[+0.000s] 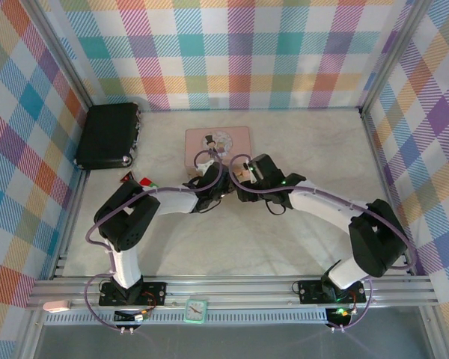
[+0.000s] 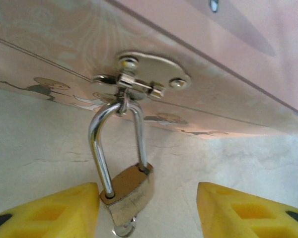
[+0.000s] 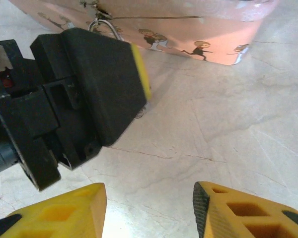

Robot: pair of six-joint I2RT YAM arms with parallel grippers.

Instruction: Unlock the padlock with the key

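Left wrist: your padlock [image 2: 129, 191] between the left gripper's [image 2: 148, 201] parted jaws, perhaps touching one; right gripper [image 3: 149, 206] parted too.

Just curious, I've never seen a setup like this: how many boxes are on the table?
2. A black case sits in the far left corner. A pink tin lies near the middle, toward the back. The robot arms could hide a smaller one.

Small brass padlock [image 2: 130, 192], shackle [image 2: 96, 148] closed

White arms [image 1: 322, 206] with black joints [image 1: 127, 221], purple cables [image 1: 87, 238] and yellow-tipped black hands [image 3: 148, 208].
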